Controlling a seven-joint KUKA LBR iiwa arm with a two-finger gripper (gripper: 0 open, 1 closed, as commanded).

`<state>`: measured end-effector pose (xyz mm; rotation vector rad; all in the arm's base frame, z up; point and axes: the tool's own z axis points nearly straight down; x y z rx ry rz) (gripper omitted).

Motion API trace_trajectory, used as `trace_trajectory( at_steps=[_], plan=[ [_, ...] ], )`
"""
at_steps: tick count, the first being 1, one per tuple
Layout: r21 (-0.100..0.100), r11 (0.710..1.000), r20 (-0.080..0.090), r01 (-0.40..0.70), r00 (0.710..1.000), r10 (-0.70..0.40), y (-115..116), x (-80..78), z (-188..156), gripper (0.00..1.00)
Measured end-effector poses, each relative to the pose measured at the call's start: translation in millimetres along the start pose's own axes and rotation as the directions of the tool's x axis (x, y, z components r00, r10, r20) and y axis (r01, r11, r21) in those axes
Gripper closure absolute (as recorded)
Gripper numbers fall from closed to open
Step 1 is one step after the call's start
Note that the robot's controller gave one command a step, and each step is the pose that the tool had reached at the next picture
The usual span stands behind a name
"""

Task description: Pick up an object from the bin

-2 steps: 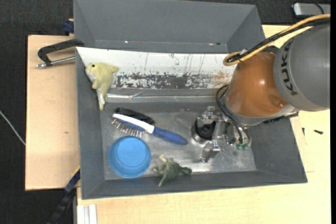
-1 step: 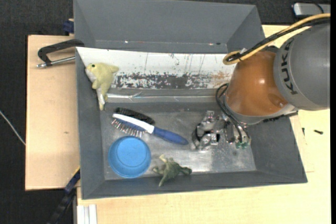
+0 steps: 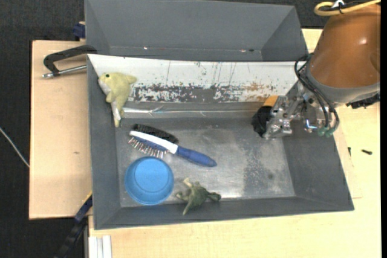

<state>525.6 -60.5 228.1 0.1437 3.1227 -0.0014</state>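
My gripper [image 3: 273, 120] hangs low at the right end of the bin, close to the back wall, over bare floor. A small orange thing [image 3: 271, 99] lies just behind it against the back wall, partly hidden by it. The nearest clear thing is a brush [image 3: 172, 147] with a black-and-white head and a blue handle, lying flat to the gripper's left with the handle end pointing toward it. A green toy dinosaur [image 3: 197, 194] lies at the front wall, left of and below the gripper.
A blue round bowl [image 3: 149, 180] sits in the front left corner beside the dinosaur. A pale yellow plush toy [image 3: 117, 93] leans in the back left corner. The arm's orange cover looms over the bin's right rim.
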Motion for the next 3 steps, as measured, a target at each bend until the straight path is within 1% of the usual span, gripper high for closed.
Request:
trace_trajectory(
  at_steps=[1, 2, 3],
  plan=[
    [-0.003, 0.993, -0.019, 0.12, 0.993, -0.12, -9, 12.1, 44, 1.0],
    [-0.007, 0.911, -0.016, 0.413, 0.911, -0.413, -31, 30.0, 55, 1.0],
    [0.0, 0.901, -0.001, 0.433, 0.901, -0.433, -30, 22.9, -21, 1.0]
  ],
)
